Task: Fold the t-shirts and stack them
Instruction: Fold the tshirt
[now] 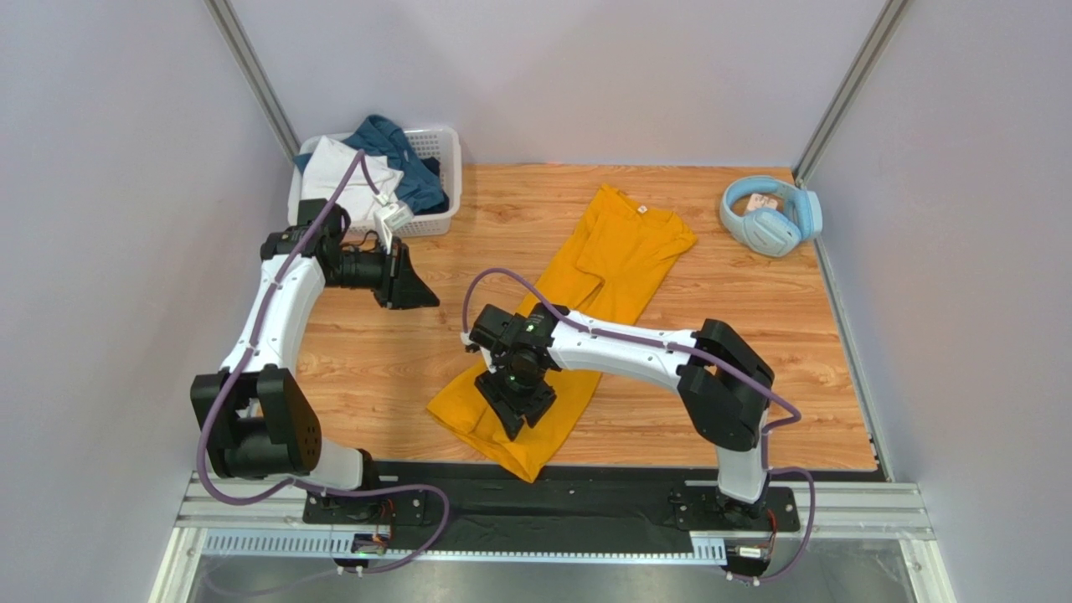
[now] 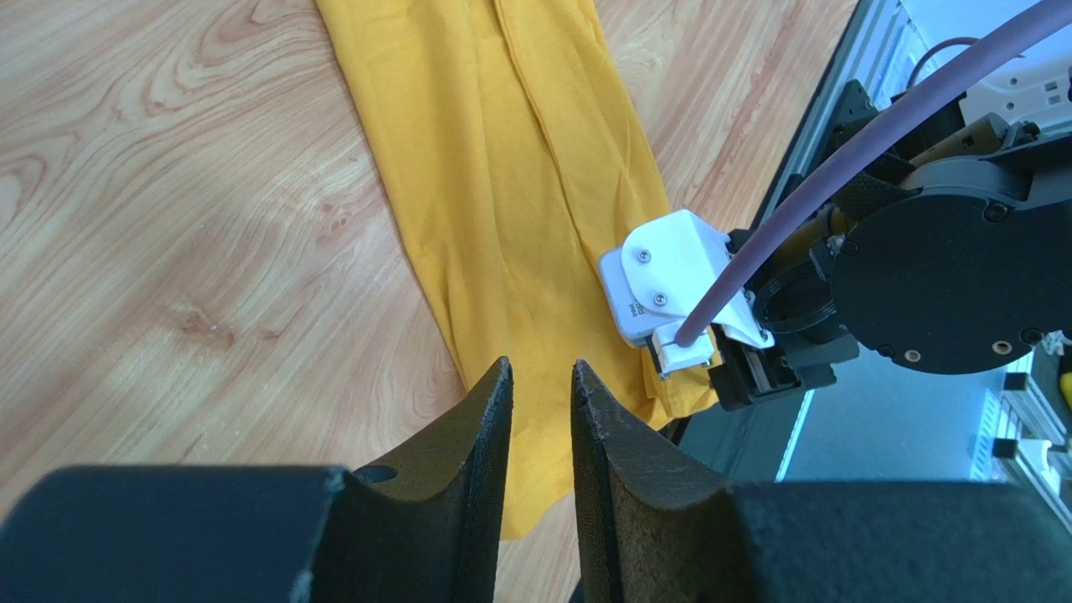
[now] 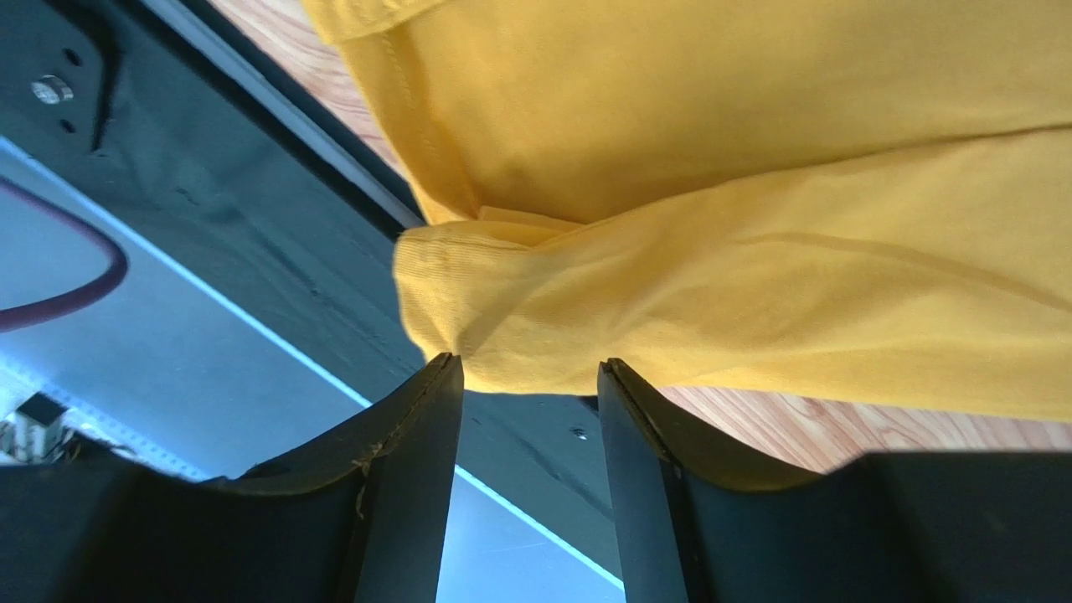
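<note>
At the desk's (image 1: 780, 364) centre the mustard-yellow cloth t-shirt (image 1: 617, 258) lies in a long strip from 1 to 7 o'clock, apparently halved lengthwise. Cross-folds and stacking are left. A white garment (image 1: 334, 170) and a teal-blue garment (image 1: 405, 161) sit in the white lattice basket (image 1: 443, 141) at 10 o'clock. The right gripper (image 1: 513, 405) stands parted at the hem by the 6 o'clock edge, clamping nothing. The left gripper (image 1: 415, 292), narrowly parted, is empty. Bare wood lies at 4 and 8 o'clock.

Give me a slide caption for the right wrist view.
Right gripper fingertips flanking a bunched fold of the yellow t-shirt.
</note>
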Controlling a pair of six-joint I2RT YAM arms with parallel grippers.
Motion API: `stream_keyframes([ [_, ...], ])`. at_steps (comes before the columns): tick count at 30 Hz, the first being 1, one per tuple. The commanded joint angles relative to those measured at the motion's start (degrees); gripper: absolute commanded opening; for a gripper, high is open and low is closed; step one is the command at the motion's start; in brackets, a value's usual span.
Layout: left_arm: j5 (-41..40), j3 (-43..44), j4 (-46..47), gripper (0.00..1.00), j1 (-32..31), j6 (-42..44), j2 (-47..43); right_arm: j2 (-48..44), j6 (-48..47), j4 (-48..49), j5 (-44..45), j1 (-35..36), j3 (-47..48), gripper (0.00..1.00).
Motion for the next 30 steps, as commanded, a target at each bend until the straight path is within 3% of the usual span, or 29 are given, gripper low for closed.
stream_keyframes([
  [1, 2.31, 2.23, -0.38, 0.31, -0.05, 2.23, 0.58, 0.56, -0.56, 3.64, -5.14, 0.36, 1.93, 0.49],
  [15, 2.58, 6.54, -1.18, 0.31, -0.23, 0.74, 1.02, 13.48, -3.02, 9.98, -21.93, 0.28, 5.18, 0.48],
  [23, 2.14, 7.77, -1.61, 0.32, -1.28, -0.06, 1.46, 6.3, -6.8, 6.46, -21.68, -1.91, 4.22, 0.51],
  [26, 0.83, 7.68, -3.19, 0.32, -4.17, 1.69, 0.93, -2.93, -5.14, 7.87, -20.1, -9.63, -0.26, 0.54],
  [29, 0.2, 7.07, -4.08, 0.32, -6.36, 3.63, -0.47, -11.09, -0.76, 10.5, -12.92, -20.87, -4.21, 0.57],
  [30, 0.38, 6.81, -4.08, 0.32, -6.73, 3.9, -0.91, -12.08, 0.74, 11.9, -12.97, -27.6, -5.27, 0.57],
])
